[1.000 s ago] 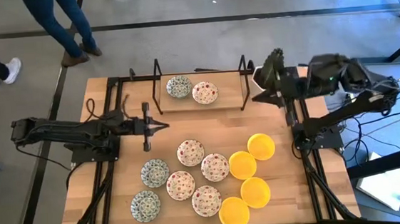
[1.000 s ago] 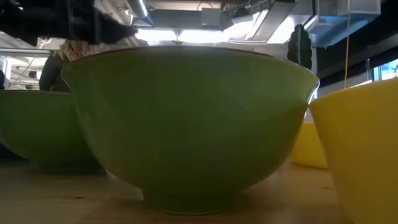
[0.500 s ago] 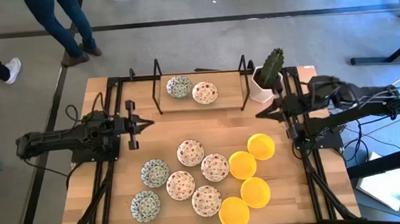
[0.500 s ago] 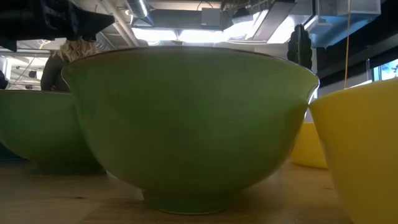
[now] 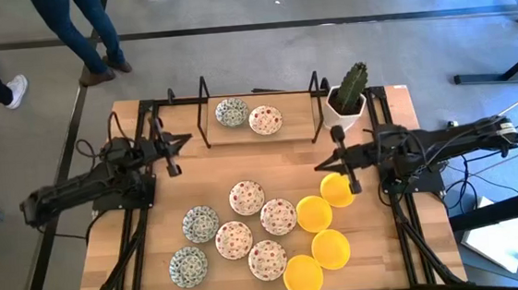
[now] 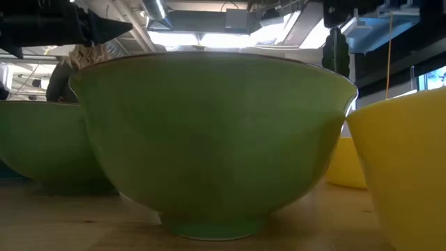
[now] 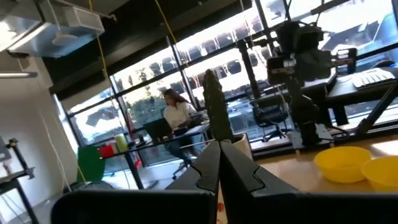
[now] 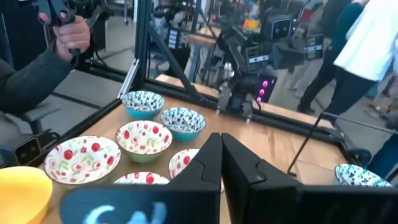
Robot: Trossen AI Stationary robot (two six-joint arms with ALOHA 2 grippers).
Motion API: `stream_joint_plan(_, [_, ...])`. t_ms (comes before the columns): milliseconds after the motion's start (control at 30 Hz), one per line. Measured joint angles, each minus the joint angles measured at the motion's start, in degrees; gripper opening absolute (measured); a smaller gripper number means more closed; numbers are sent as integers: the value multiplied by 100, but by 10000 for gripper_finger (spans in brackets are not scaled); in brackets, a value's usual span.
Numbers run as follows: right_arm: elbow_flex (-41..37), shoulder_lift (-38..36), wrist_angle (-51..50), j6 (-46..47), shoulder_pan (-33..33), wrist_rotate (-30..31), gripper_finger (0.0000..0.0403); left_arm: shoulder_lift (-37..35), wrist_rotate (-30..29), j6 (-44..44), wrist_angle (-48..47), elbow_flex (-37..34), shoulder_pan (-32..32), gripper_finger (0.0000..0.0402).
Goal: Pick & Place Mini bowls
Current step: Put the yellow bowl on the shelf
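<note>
Mini bowls stand upright in a cluster on the near half of the wooden table: red-speckled ones (image 5: 246,198), green-blue ones (image 5: 200,224) and yellow ones (image 5: 330,249). Two more (image 5: 231,112) (image 5: 265,119) rest on a board at the far edge. My left gripper (image 5: 183,139) is shut and empty, above the table's left side and pointing toward the far right. My right gripper (image 5: 320,166) is shut and empty, level, pointing left just beyond the farthest yellow bowl (image 5: 338,190). The wrist views show both pairs of fingers closed (image 7: 219,163) (image 8: 221,155).
A white pot with a cactus (image 5: 346,96) stands at the far right, behind my right arm. A black metal frame (image 5: 203,98) flanks the far board. People stand past the far edge; a hand (image 8: 68,34) shows beyond the table. A green bowl (image 6: 209,139) fills the low view.
My right gripper has sunk from high up beside the cactus pot to a lower spot still well above the table, near the farthest yellow bowl, tipping to level. My left gripper has drawn back toward the left edge and swung toward the far edge. Both stay shut. No bowl has moved.
</note>
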Motion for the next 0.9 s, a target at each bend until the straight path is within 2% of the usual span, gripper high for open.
stream_joint_plan(167, [-741, -5, 708, -11, 0, 0, 8, 78, 235, -120, 16, 0, 203, 3])
stream_joint_plan(267, [-962, -7, 755, 97, 0, 0, 4, 243, 235, -280, 12, 0, 204, 3])
stream_joint_plan(400, [-1006, -36, 516, 420, 0, 0, 7, 413, 204, -193, 12, 0, 191, 3])
stream_joint_plan(600, [-1008, -31, -154, 216, 0, 2, 5, 437, 181, -180, 64, 0, 191, 3])
stream_joint_plan(767, [-1008, -31, -168, 105, 0, 6, 8, 439, 177, -175, 61, 0, 191, 4])
stream_joint_plan(900, [-921, -30, -261, 412, 0, 410, 14, 439, 177, -86, 53, 0, 191, 4])
